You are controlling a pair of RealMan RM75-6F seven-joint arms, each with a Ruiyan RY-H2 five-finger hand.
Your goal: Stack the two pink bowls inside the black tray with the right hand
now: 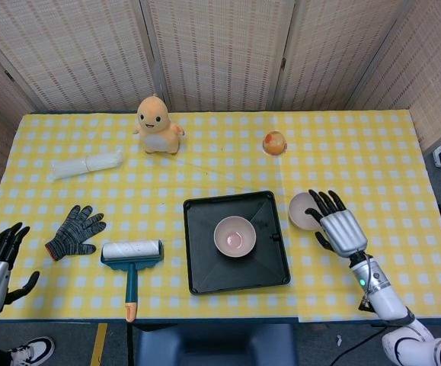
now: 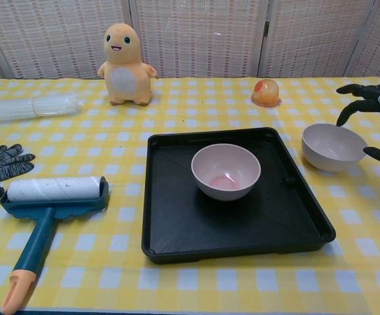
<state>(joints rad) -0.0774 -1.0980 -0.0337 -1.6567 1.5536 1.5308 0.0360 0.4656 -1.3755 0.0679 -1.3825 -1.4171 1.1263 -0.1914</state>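
One pink bowl [image 2: 226,171] sits upright in black tray [image 2: 176,226]; second pink bowl [image 2: 333,147] on table just right of tray. Right hand [image 1: 337,226] over it, fingers spread wide, holding nothing. Likely light, rigid, smooth; best pinched at rim.

Silver-backed right hand [image 1: 340,227], black fingers, white forearm, green light

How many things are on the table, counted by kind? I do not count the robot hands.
Pink bowls: 2, one in the tray, one on the cloth
Black tray: 1
Lint roller: 1
Glove: 1
Plush toy: 1
Orange ball-like thing: 1
Clear plastic roll: 1
Total: 8
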